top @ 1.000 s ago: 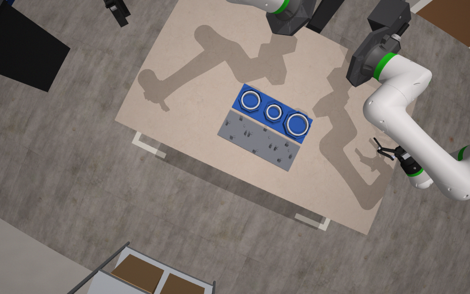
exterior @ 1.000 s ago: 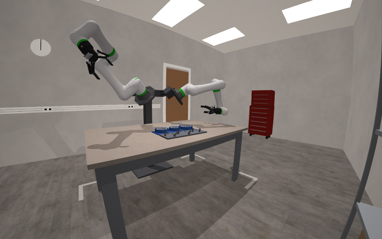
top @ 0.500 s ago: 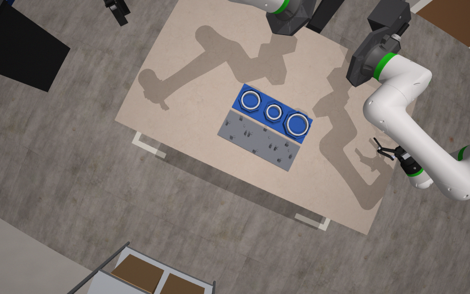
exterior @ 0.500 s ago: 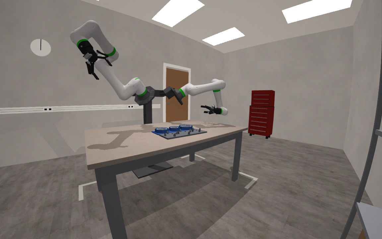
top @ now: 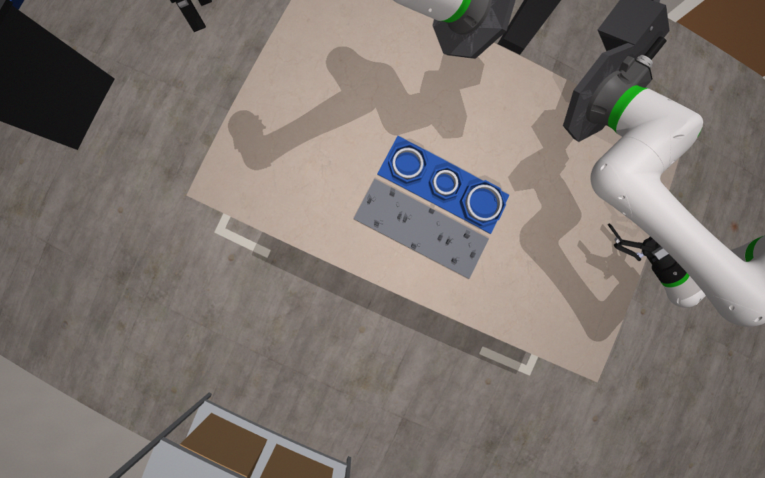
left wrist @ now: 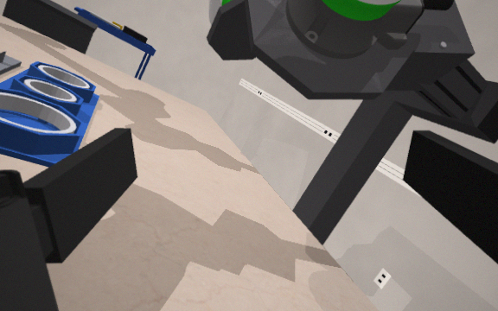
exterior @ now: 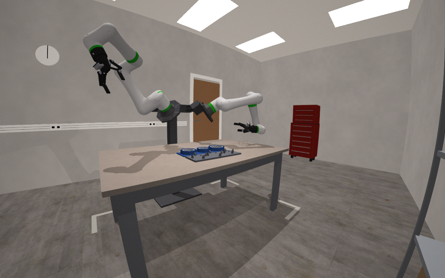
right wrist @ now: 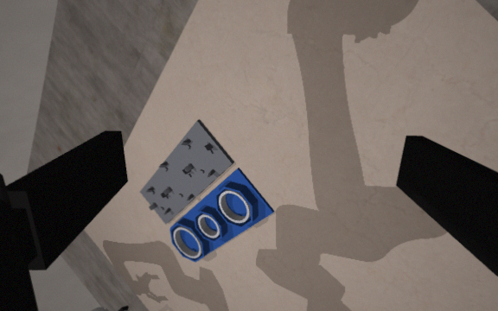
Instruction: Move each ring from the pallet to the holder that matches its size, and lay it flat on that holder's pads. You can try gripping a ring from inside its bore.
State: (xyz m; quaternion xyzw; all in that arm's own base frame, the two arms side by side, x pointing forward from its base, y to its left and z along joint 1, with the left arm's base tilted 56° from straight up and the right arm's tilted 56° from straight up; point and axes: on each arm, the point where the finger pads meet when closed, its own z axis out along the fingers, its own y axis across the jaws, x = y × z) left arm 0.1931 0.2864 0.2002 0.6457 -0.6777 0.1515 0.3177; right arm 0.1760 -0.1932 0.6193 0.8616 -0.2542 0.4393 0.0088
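We're at start: three rings (top: 467,202) (exterior: 216,146) (left wrist: 72,126) (right wrist: 225,212) sitting in pallet (top: 492,227) (exterior: 179,153) (left wrist: 88,113) (right wrist: 266,211) on counter (top: 314,196) (exterior: 141,174) (left wrist: 167,173) (right wrist: 266,86), none on holder plate (top: 388,232) (exterior: 196,160) (left wrist: 9,65) (right wrist: 199,134). Left fingers (top: 613,232) (exterior: 239,123), right fingers (top: 195,20) (exterior: 106,88) standing fully apart, gripping nothing. All three transfers remaining.

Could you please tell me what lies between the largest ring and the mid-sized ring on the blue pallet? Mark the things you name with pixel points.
The smallest ring (top: 434,182) (exterior: 202,148) (left wrist: 60,92) (right wrist: 202,228), as the top view shows.

The blue pallet (top: 443,202) (exterior: 179,154) (left wrist: 89,113) (right wrist: 255,218) looks like smooth, matt plastic.
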